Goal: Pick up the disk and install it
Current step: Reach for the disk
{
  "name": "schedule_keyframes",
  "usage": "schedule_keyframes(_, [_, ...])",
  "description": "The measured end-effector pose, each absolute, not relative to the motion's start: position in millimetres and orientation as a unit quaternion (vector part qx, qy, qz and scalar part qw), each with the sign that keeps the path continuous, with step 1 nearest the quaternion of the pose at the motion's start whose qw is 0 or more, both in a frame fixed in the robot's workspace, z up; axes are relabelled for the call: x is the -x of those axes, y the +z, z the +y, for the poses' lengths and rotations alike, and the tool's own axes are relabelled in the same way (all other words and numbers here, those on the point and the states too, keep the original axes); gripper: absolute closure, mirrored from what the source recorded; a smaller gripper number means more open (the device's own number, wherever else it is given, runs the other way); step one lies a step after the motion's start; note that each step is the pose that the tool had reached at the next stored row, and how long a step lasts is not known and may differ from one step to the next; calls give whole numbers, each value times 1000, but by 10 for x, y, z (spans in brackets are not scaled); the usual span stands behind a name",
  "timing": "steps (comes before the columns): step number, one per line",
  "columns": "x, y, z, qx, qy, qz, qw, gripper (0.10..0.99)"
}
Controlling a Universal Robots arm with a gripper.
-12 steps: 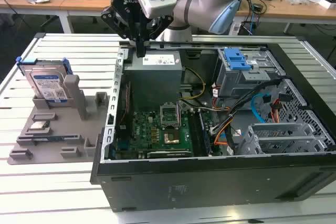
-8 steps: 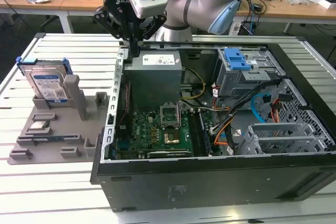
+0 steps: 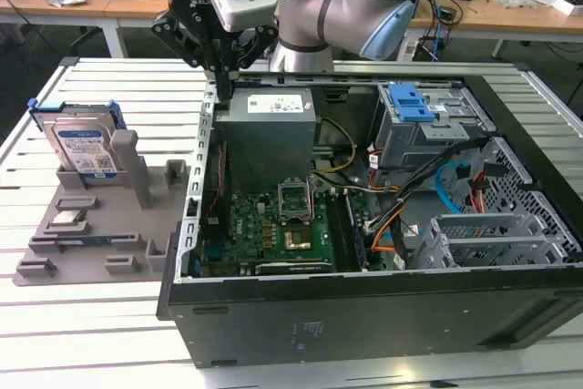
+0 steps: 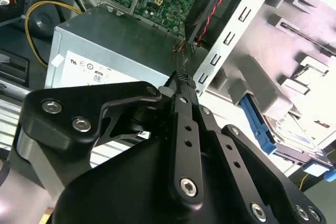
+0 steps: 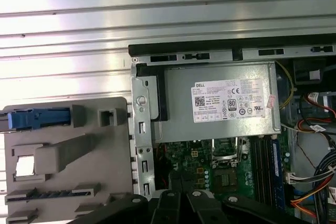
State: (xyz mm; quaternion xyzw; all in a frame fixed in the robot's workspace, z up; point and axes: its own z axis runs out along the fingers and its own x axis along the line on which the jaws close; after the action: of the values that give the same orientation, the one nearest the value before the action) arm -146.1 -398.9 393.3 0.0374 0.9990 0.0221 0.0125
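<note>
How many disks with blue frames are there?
1. The disk stands on edge in the grey holder at the exterior view's left, outside the computer case. More could be hidden inside the case's metal cages.

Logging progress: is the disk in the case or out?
Out: the disk stands on edge in the grey tray beside the open computer case.

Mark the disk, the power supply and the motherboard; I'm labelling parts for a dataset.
disk (image 3: 84,150): exterior view, on its blue-and-white label.
power supply (image 5: 226,100): first wrist view, on its white label.
motherboard (image 3: 253,225): exterior view, on the green board beside the socket.
</note>
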Motion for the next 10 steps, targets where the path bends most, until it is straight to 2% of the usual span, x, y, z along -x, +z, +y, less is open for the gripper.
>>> schedule_keyframes(10, [1715,3933,-3989,-37,22,999,13,980])
